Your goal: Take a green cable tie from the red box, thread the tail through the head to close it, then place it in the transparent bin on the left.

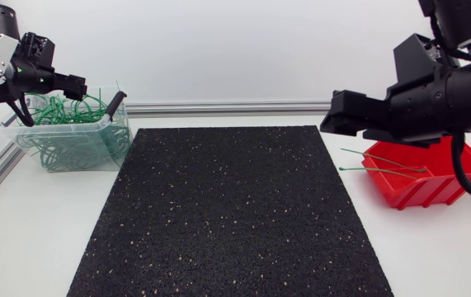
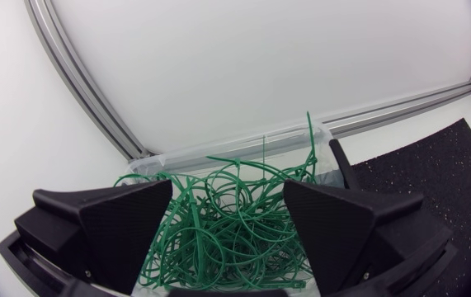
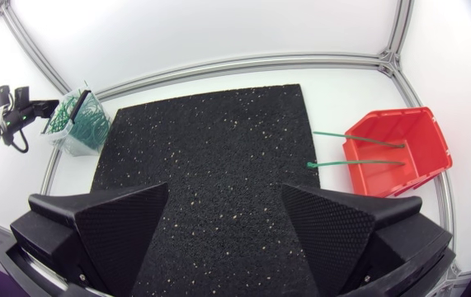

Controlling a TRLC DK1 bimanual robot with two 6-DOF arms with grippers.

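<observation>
The transparent bin [image 1: 96,125] at the table's back left holds a tangle of closed green cable ties [image 1: 66,111]. My left gripper [image 1: 70,106] hangs open just above it. In the left wrist view its fingers [image 2: 124,227] stand wide apart over the ties [image 2: 219,214] and the bin's rim [image 2: 219,153], and they hold nothing. The red box [image 1: 421,186] sits at the right with two straight green ties [image 1: 379,165] sticking out over its edge. My right gripper [image 1: 342,122] hovers open and empty above the mat's right edge, beside the red box [image 3: 400,148].
A black speckled mat [image 1: 227,206] covers the middle of the table. An aluminium rail [image 1: 227,107] runs along the back edge, and another down the left side. In the right wrist view the mat [image 3: 219,157] lies ahead of the gripper [image 3: 227,231], with the bin [image 3: 82,124] far off.
</observation>
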